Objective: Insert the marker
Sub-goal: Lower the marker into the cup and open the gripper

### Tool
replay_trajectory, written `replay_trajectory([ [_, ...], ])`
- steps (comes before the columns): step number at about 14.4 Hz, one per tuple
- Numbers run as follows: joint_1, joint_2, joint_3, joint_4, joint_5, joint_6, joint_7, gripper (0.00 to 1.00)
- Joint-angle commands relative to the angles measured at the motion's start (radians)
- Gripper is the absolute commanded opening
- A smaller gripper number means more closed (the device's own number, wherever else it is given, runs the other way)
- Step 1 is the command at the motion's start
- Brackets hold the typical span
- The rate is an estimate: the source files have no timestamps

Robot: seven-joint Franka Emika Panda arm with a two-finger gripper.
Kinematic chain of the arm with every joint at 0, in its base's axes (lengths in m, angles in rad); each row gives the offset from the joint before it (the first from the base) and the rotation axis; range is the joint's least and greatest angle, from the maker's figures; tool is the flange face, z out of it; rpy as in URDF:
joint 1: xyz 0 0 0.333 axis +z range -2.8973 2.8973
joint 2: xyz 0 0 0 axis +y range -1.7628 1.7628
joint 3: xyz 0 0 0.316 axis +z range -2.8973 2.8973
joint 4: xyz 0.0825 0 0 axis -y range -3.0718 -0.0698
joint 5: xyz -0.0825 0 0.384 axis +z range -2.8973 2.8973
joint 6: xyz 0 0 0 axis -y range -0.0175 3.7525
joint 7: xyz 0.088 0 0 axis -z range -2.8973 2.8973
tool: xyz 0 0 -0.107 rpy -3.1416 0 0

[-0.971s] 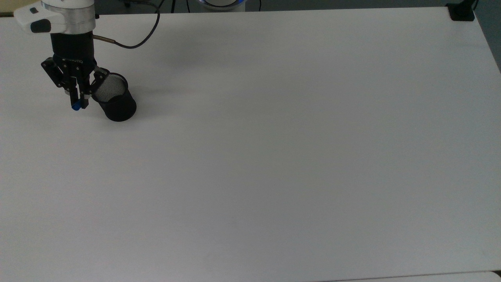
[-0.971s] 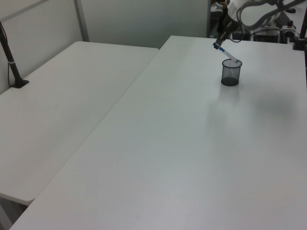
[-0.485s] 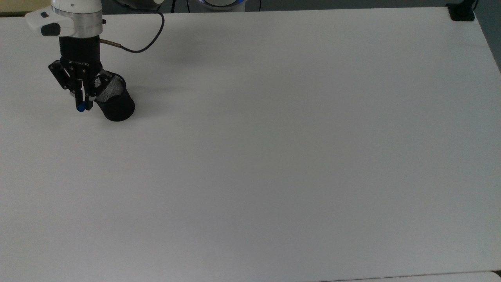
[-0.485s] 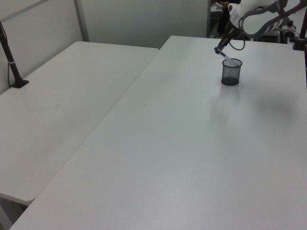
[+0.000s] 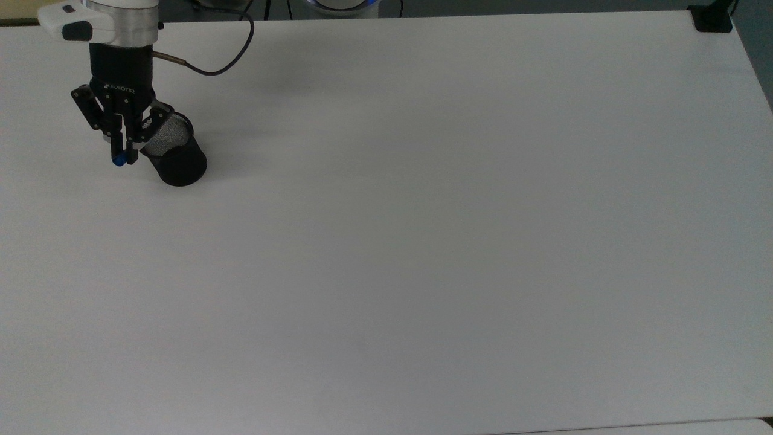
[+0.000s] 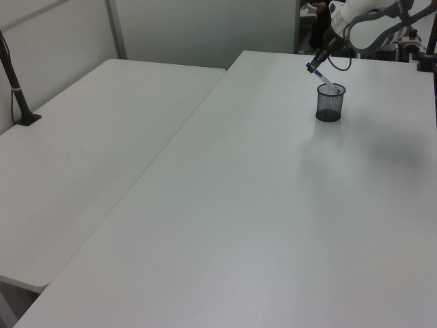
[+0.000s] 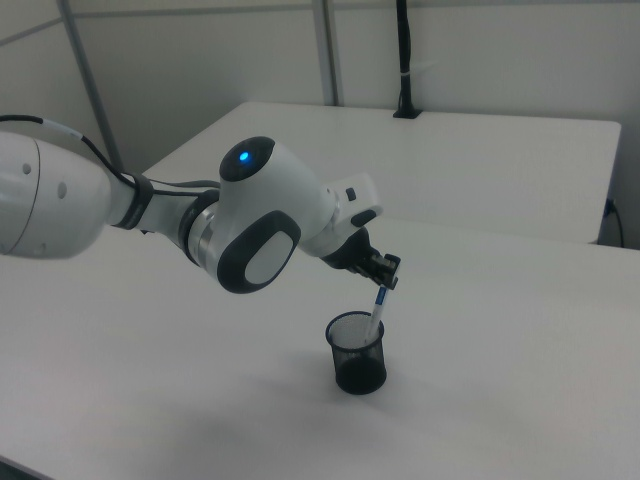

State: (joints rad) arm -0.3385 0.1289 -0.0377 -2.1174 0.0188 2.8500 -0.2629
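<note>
A black mesh cup (image 5: 178, 160) stands near the far left corner of the white table (image 5: 423, 241) in the top view. My gripper (image 5: 124, 154) is shut on the marker (image 5: 119, 161), whose blue end pokes out between the fingers. In the right view the white barrel of the marker (image 7: 377, 312) slants down from the gripper (image 7: 387, 277) into the cup (image 7: 358, 355), past its rim. The left view shows the marker (image 6: 325, 79) leaning over the cup (image 6: 330, 103), with the gripper (image 6: 315, 65) at its upper end.
A black cable (image 5: 211, 63) loops behind the wrist. A black clamp (image 5: 712, 18) sits at the table's far right corner in the top view. A second white table (image 6: 89, 157) adjoins on the left view's left, with a black post (image 6: 15, 78) on it.
The gripper dipped with the marker, pushing its lower end deeper into the cup, then rose slightly. In the top view the cup has shifted a little to the left.
</note>
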Motion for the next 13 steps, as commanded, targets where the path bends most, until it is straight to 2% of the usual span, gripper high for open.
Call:
replay_trajectory([
  [1,-0.001,-0.049,-0.001,-0.076,0.007,0.043,0.008,0.03],
  [3,-0.001,-0.049,-0.001,-0.076,0.007,0.040,0.008,0.16],
  [4,-0.001,-0.049,-0.001,-0.076,0.007,0.039,0.008,0.26],
  [6,0.001,-0.048,-0.001,-0.075,0.007,0.028,0.007,0.61],
  [8,0.006,-0.045,-0.001,-0.075,0.007,0.022,0.007,0.80],
  [9,0.006,-0.046,-0.001,-0.073,0.007,0.013,0.007,0.88],
  [13,0.012,-0.055,0.001,-0.058,0.007,-0.076,0.008,0.95],
])
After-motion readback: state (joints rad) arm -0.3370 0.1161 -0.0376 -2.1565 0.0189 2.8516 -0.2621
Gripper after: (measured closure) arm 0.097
